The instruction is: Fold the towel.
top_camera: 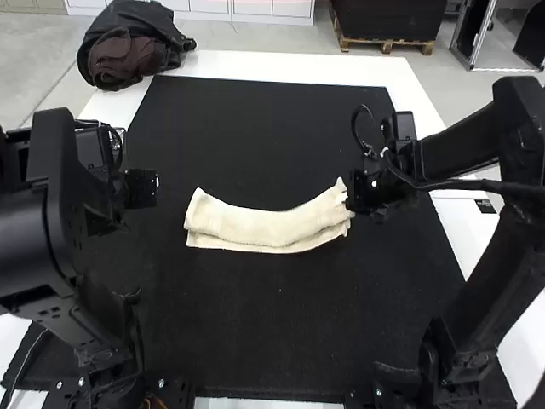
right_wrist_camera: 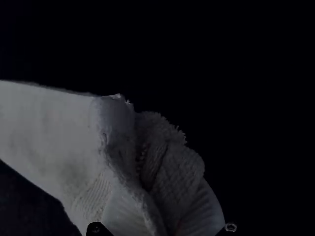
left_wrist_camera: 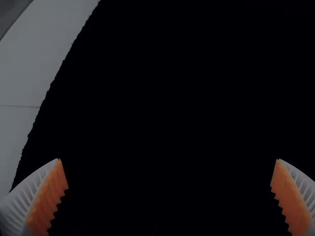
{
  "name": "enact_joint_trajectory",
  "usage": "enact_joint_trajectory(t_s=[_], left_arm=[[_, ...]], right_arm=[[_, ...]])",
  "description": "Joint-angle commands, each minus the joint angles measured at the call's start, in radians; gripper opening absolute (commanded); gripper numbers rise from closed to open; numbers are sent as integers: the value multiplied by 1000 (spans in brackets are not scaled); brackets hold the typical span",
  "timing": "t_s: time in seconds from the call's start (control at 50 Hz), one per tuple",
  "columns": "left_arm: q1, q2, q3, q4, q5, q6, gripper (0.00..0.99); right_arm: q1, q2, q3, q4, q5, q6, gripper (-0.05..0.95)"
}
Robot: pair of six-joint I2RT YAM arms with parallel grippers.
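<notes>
- The white desk [top_camera: 255, 61] is the largest thing; a black mat [top_camera: 281, 341] covers its middle. The left wrist view shows a wavy edge of this mat.
- The left arm [top_camera: 60, 213] and the right arm [top_camera: 502, 247] stand over the mat's sides and hide parts of it.
- A dark bundle [top_camera: 128, 43] with brown cloth [top_camera: 119, 64] is at the far left corner.
- The cream towel [top_camera: 264, 226] lies on the mat's middle as a long, folded, slightly curved strip. The high view shows a lower layer along its near side; the right wrist view shows crumpled folds at its right end.
- The right hand [top_camera: 366, 189] is pinching this right end between its white fingers [right_wrist_camera: 204, 211].
- The left hand [top_camera: 140, 189] is spread wide, its orange pads [left_wrist_camera: 47, 201] far apart, over the mat, well apart from the towel.
</notes>
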Motion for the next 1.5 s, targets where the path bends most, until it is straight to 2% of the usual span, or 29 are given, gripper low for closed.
enact_joint_trajectory(t_s=[0.0, 0.32, 0.56, 0.92, 1.48], left_arm=[[3, -19, 28, 8, -9, -4, 969], [3, -17, 25, 13, -49, -3, 969], [3, -19, 14, 11, -64, 17, 969], [3, -19, -7, 26, -72, 17, 969], [5, -38, -45, 40, -72, 17, 969]], right_arm=[[61, -29, 37, 1, -30, 33, -25], [232, 6, 118, 15, -31, 144, -25], [353, 82, 192, 63, -33, 217, -25], [446, 237, 333, 124, -34, 231, -25], [549, 425, 526, 138, -36, 254, -25]])
